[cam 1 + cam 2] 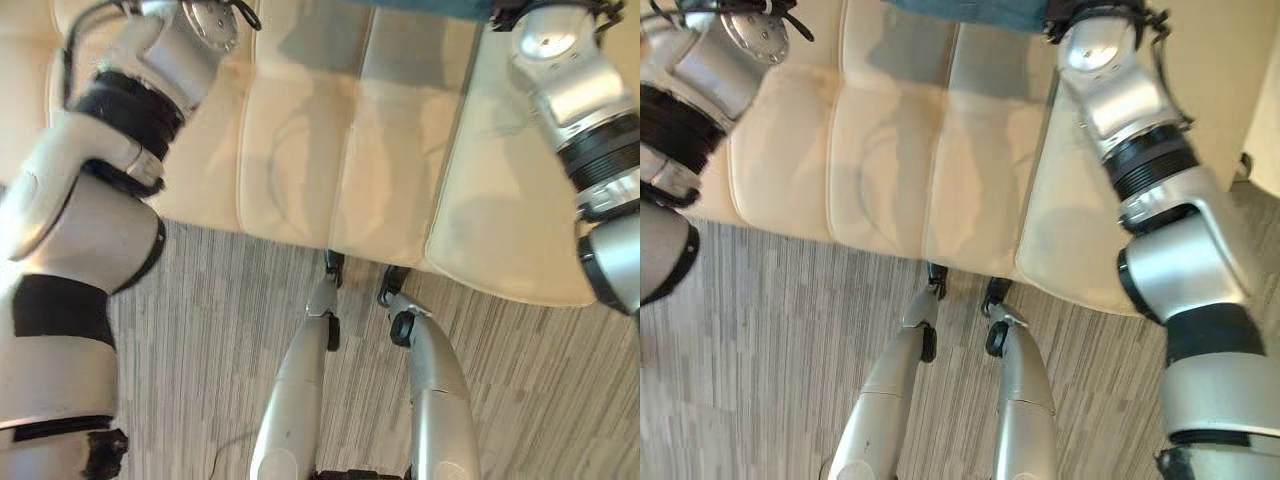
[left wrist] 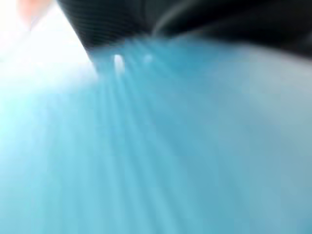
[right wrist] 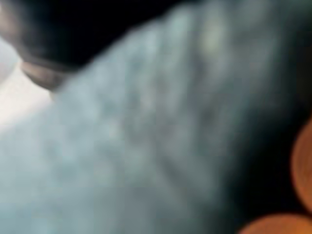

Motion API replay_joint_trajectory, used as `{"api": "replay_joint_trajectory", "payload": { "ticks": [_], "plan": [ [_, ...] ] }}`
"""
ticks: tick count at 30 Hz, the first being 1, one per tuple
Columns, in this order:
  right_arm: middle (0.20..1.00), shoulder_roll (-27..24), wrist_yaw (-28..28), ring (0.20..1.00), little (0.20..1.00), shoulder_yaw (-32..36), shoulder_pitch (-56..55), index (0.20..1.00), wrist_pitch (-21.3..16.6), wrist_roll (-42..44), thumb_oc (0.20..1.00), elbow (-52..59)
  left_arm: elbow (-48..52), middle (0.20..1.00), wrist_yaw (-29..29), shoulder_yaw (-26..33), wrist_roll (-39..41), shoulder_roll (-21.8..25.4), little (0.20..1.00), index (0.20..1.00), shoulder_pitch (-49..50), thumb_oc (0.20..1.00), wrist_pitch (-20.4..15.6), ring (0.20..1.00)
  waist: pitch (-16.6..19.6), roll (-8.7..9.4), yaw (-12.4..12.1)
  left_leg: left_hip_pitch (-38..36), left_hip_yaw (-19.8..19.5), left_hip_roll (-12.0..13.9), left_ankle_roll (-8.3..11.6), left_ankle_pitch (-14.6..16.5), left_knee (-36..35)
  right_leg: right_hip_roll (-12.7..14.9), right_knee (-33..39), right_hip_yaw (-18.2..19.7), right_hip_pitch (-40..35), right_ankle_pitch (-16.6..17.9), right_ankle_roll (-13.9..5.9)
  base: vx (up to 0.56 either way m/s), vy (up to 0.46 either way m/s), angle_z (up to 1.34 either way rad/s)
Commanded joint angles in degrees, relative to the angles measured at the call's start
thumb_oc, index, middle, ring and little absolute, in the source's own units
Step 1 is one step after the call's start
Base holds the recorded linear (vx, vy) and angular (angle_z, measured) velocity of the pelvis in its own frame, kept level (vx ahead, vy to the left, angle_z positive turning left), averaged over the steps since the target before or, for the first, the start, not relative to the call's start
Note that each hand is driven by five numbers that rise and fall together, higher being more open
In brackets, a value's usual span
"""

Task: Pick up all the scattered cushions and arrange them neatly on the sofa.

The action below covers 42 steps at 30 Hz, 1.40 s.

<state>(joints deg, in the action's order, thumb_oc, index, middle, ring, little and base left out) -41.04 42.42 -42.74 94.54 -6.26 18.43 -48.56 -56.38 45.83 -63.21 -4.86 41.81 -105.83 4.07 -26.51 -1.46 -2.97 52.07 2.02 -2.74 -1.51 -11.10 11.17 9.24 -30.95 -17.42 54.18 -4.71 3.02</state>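
The cream sofa (image 1: 330, 150) lay across the upper part of the head views, its seat cushions bare and open from the left arm's side to the right arm's side, with nothing resting on them. A blue cushion (image 1: 970, 12) was held up between the two raised arms. In the left wrist view blue fabric lay close against the camera, leaving no gap. The striped grey floor (image 1: 200, 340) before the sofa was open.
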Motion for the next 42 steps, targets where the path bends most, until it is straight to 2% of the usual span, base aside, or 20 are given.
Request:
{"api": "replay_joint_trajectory", "payload": {
  "ticks": [1, 5, 11, 12, 13, 15, 16, 17, 18, 19, 20, 21, 23, 24, 27, 29, 31, 32, 38, 42],
  "plan": [
    [1.000, -2.98, 7.18, 1.000, 1.000, -0.16, 11.33, 1.000, -3.29, -7.06, 1.000, 1.18, -3.95, 1.000, -1.11, 0.86, -6.45, 2.29, 1.000, 1.000, -8.52, 1.000, 0.96, 1.000, -0.43, -0.58, 0.32, 1.57, -1.57, 0.40, 4.27, 10.53, 7.71, 1.74, 5.95, 2.76, -2.92, -1.93, -7.75, 0.03, 0.034, 0.08],
    [1.000, -3.70, 7.77, 1.000, 1.000, -0.55, 8.92, 1.000, 0.09, -9.84, 1.000, -2.58, -7.08, 1.000, -2.72, 2.38, -7.99, 5.06, 1.000, 1.000, -4.52, 1.000, 3.67, 1.000, -0.65, -0.60, 0.62, 1.73, -1.44, 0.11, 4.10, 10.18, 7.23, 1.47, 7.28, 2.88, -2.92, -1.45, -7.63, 0.01, 0.037, 0.01],
    [1.000, -1.58, -4.36, 1.000, 1.000, -0.01, 0.56, 1.000, 1.44, -3.50, 1.000, -7.62, -9.49, 1.000, -9.64, 5.70, -7.56, 9.55, 1.000, 1.000, 3.94, 1.000, 3.79, 1.000, -1.05, 0.62, 1.07, -3.66, -0.73, 0.00, 4.27, 10.17, 4.96, 0.18, 11.08, 3.98, -8.08, -0.52, -7.28, -0.01, 0.010, -0.03],
    [1.000, -1.58, -4.37, 1.000, 1.000, -0.02, 0.49, 1.000, 1.45, -3.50, 1.000, -7.58, -9.41, 1.000, -9.64, 5.80, -7.59, 9.59, 1.000, 1.000, 4.08, 1.000, 3.81, 1.000, -0.96, 0.55, 1.13, -3.64, -0.77, -0.03, 4.23, 9.96, 4.80, 0.18, 11.26, 3.92, -8.09, -0.34, -7.26, -0.02, -0.003, -0.09],
    [1.000, -0.60, -8.77, 1.000, 1.000, 1.25, -3.43, 1.000, 2.13, -0.89, 1.000, -7.56, -9.85, 1.000, -12.07, 9.32, -5.23, 10.40, 1.000, 1.000, 8.05, 1.000, 3.07, 1.000, -1.18, 1.10, 1.34, -6.84, -0.40, 0.10, 4.36, 9.63, 2.98, -0.44, 13.49, 3.96, -11.16, 0.26, -7.35, -0.01, -0.019, -0.08],
    [1.000, -0.56, -11.36, 1.000, 1.000, 4.11, -8.25, 1.000, 3.21, 0.53, 1.000, -6.34, -7.22, 1.000, -13.19, 15.09, -0.39, 10.82, 1.000, 1.000, 13.24, 1.000, 1.71, 1.000, -1.17, 1.41, 1.47, -10.12, -0.42, 0.13, 4.34, 9.38, 1.15, -0.81, 15.76, 3.74, -14.57, 0.95, -7.47, 0.00, -0.021, -0.08],
    [1.000, 0.38, -12.94, 1.000, 1.000, 6.02, -11.97, 1.000, 3.91, 1.27, 1.000, -4.71, -8.31, 1.000, -14.99, 21.67, 7.16, 9.98, 1.000, 1.000, 18.26, 1.000, -0.35, 1.000, -1.16, 2.08, 1.63, -12.27, -0.28, 0.21, 4.49, 9.37, 0.18, -1.05, 16.82, 3.82, -16.78, 1.17, -7.66, 0.00, 0.006, -0.11],
    [1.000, 1.05, -13.13, 1.000, 1.000, 8.55, -15.32, 1.000, 4.21, 1.87, 1.000, -3.35, -6.31, 1.000, -14.93, 24.90, 9.03, 10.25, 1.000, 1.000, 21.69, 1.000, -0.68, 1.000, -0.82, 1.94, 1.95, -14.15, -0.15, 0.18, 4.38, 9.18, -0.85, -1.22, 17.89, 3.73, -18.60, 1.58, -7.70, 0.02, 0.015, -0.12],
    [1.000, 2.00, -14.05, 1.000, 1.000, 11.18, -19.36, 1.000, 4.55, 2.25, 1.000, -1.29, -4.70, 1.000, -15.14, 30.51, 14.96, 9.71, 1.000, 1.000, 26.76, 1.000, -2.50, 1.000, -0.68, 2.26, 1.92, -16.16, -0.12, 0.29, 4.30, 9.36, -1.61, -1.44, 18.69, 3.85, -20.54, 1.70, -7.76, 0.03, 0.034, -0.14],
    [1.000, 3.16, -15.05, 1.000, 1.000, 14.06, -24.83, 1.000, 5.09, 2.28, 1.000, 2.54, -1.70, 1.000, -17.50, 36.97, 20.67, 9.06, 1.000, 1.000, 34.19, 1.000, -4.56, 1.000, -0.06, 2.16, 2.19, -18.65, 0.00, 0.30, 4.18, 9.13, -2.91, -1.66, 19.93, 3.71, -22.92, 2.14, -7.79, 0.05, 0.040, -0.17],
    [1.000, 3.72, -15.51, 1.000, 1.000, 16.52, -28.22, 1.000, 5.40, 1.78, 1.000, 4.30, 1.14, 1.000, -18.77, 39.95, 23.07, 9.35, 1.000, 1.000, 38.54, 1.000, -5.68, 1.000, 0.25, 2.15, 2.13, -20.54, 0.21, 0.33, 4.10, 9.45, -3.47, -1.89, 20.70, 3.86, -24.87, 2.11, -7.83, 0.06, 0.047, -0.25],
    [1.000, 5.16, -16.37, 1.000, 1.000, 19.49, -33.85, 1.000, 5.35, 1.72, 1.000, 7.86, 4.55, 1.000, -20.41, 46.26, 28.22, 7.12, 1.000, 1.000, 46.29, 1.000, -7.40, 1.000, 1.03, 2.28, 2.34, -23.27, 0.33, 0.32, 4.00, 9.28, -5.02, -2.14, 22.02, 3.81, -27.42, 2.61, -8.01, 0.07, 0.040, -0.25],
    [1.000, 8.17, -17.65, 1.000, 1.000, 24.75, -42.90, 1.000, 5.23, 2.18, 1.000, 12.62, 8.81, 1.000, -22.26, 52.19, 30.96, 5.02, 1.000, 1.000, 56.59, 1.000, -8.56, 1.000, 2.63, 2.63, 2.84, -27.30, 0.91, 0.44, 3.69, 9.36, -7.23, -2.72, 24.23, 3.86, -31.27, 3.15, -8.36, 0.09, 0.057, -0.20],
    [1.000, 9.87, -18.75, 1.000, 1.000, 26.78, -47.90, 1.000, 4.80, 1.85, 1.000, 15.30, 11.20, 1.000, -23.31, 55.39, 32.99, 2.09, 1.000, 1.000, 62.14, 1.000, -9.15, 1.000, 3.43, 2.91, 2.87, -29.59, 1.29, 0.50, 3.55, 9.54, -8.32, -2.95, 25.06, 3.95, -33.34, 3.36, -8.59, 0.11, 0.077, -0.12],
    [1.000, 14.90, -22.63, 1.000, 1.000, 30.05, -62.26, 1.000, 5.21, -0.82, 1.000, 19.91, 19.35, 1.000, -25.14, 60.70, 32.56, -5.57, 1.000, 1.000, 78.59, 1.000, -9.27, 1.000, 7.18, 3.24, 3.05, -36.44, 2.48, 0.73, 2.97, 9.16, -13.07, -3.63, 28.80, 4.34, -39.08, 4.53, -9.19, 0.12, 0.070, -0.22],
    [1.000, 16.12, -23.49, 1.000, 1.000, 30.56, -65.49, 1.000, 5.66, -1.55, 1.000, 20.98, 21.64, 1.000, -25.75, 61.54, 32.03, -7.92, 1.000, 1.000, 82.60, 1.000, -9.20, 1.000, 8.43, 3.34, 3.20, -38.35, 2.75, 0.74, 2.86, 8.86, -14.91, -3.83, 30.22, 4.34, -40.61, 5.03, -9.41, 0.06, 0.047, -0.32],
    [1.000, 19.29, -26.86, 1.000, 1.000, 33.05, -75.44, 1.000, 6.29, -3.54, 1.000, 22.73, 26.53, 1.000, -28.00, 63.32, 29.84, -14.97, 1.000, 1.000, 93.51, 1.000, -8.07, 1.000, 11.81, 3.63, 3.69, -42.15, 3.69, 0.74, 2.48, 9.74, -16.17, -4.37, 32.91, 4.67, -44.70, 5.80, -9.95, 0.04, 0.132, -0.17],
    [1.000, 21.12, -28.04, 1.000, 1.000, 35.40, -81.05, 1.000, 6.66, -4.27, 1.000, 22.72, 25.34, 1.000, -30.15, 64.35, 28.95, -18.64, 1.000, 1.000, 99.07, 1.000, -6.54, 1.000, 14.41, 3.76, 4.25, -44.82, 4.67, 0.91, 2.10, 10.72, -16.17, -4.43, 33.56, 4.96, -47.52, 5.66, -10.11, 0.01, 0.175, -0.18],
    [1.000, 24.60, -30.84, 1.000, 1.000, 38.66, -91.98, 1.000, 7.81, -6.90, 1.000, 24.31, 24.09, 1.000, -33.73, 63.21, 26.30, -24.27, 1.000, 1.000, 108.16, 1.000, -4.12, 1.000, 17.38, 3.79, 5.60, -50.31, 7.23, 1.69, 1.68, 12.22, -16.17, -4.75, 32.88, 6.26, -51.90, 5.45, -10.62, -0.06, 0.080, -0.25],
    [1.000, 25.81, -30.99, 1.000, 1.000, 39.07, -93.67, 1.000, 7.90, -7.31, 1.000, 23.08, 23.22, 1.000, -34.18, 62.58, 26.10, -25.33, 1.000, 1.000, 109.32, 1.000, -3.44, 1.000, 16.63, 3.04, 5.74, -51.29, 7.53, 2.86, 1.23, 11.60, -16.17, -5.33, 24.38, 8.65, -51.13, 2.18, -10.26, -0.15, -0.013, -0.22]
  ]
}}
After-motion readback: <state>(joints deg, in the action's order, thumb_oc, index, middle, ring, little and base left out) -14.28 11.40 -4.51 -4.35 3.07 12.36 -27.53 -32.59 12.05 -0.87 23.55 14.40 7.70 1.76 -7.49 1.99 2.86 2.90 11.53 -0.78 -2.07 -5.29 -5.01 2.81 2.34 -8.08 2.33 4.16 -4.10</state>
